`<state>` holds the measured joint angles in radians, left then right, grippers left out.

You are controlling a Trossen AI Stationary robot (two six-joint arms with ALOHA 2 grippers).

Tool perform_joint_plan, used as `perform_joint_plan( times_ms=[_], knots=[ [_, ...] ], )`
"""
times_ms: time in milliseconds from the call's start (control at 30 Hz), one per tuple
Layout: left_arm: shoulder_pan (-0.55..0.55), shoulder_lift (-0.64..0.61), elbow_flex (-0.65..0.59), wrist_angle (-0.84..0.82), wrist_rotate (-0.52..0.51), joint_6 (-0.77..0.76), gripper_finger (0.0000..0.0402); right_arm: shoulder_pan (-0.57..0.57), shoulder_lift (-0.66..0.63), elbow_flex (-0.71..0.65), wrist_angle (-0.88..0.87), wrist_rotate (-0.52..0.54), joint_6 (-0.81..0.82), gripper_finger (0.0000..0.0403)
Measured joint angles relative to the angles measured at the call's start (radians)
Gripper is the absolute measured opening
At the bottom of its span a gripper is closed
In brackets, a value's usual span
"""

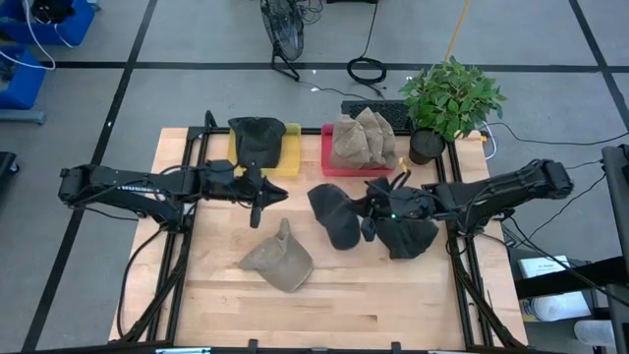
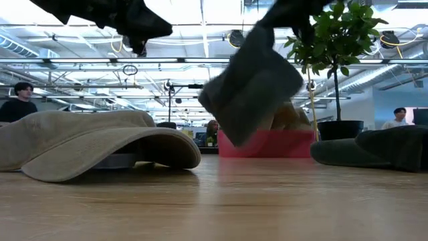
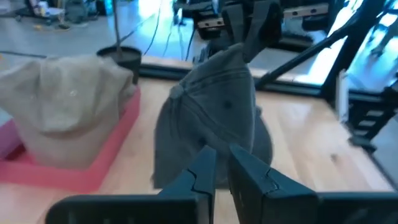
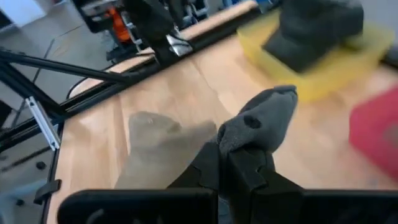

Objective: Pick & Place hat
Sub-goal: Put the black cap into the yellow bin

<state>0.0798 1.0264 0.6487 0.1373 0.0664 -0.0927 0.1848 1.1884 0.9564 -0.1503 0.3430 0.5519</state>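
A dark grey hat hangs in the air over the table's middle, with my right gripper shut on it. In the low view that hat is clear of the wood. My left gripper hovers left of it, pointing at it, with only a narrow slit between its fingers and nothing in it. A tan hat lies on its brim and crown nearer the front. A second dark hat lies under my right arm. My right gripper pinches a bunched fold of the hat's crown cloth between its two fingers, beside an eyelet. The fingers come from the table's right, slanting a little downward. The hat hangs below them, slack and lifted clear of the table.
At the back stand a yellow tray holding a dark hat and a red tray holding tan hats. A potted plant is at the back right corner. Bare wood lies along the front edge.
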Motion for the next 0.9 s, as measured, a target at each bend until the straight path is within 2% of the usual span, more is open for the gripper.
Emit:
perform_joint_plan(
  times_ms=[100,233,400,700,800,900],
  knots=[
    [0.010,0.000,0.000,0.031,0.049,-0.026,0.0071,-0.001,0.023,0.076,-0.028,-0.001,-0.086,0.0001],
    [0.012,0.000,0.000,0.045,0.070,-0.072,0.0123,-0.002,0.050,0.165,-0.109,-0.003,-0.168,0.0001],
    [0.012,0.005,0.000,0.082,0.072,-0.180,0.0209,-0.010,0.069,0.205,-0.105,-0.004,-0.223,0.0001],
    [0.035,0.073,0.000,0.197,0.059,-0.244,0.0367,-0.015,0.071,0.219,-0.045,-0.039,-0.345,0.0000],
    [0.055,0.107,0.005,0.212,0.031,-0.260,0.0394,-0.015,0.070,0.219,-0.016,-0.059,-0.387,0.0000],
    [0.070,0.153,0.027,0.205,0.036,-0.257,0.0391,-0.015,0.071,0.219,-0.004,-0.060,-0.419,0.0000]
  ],
)
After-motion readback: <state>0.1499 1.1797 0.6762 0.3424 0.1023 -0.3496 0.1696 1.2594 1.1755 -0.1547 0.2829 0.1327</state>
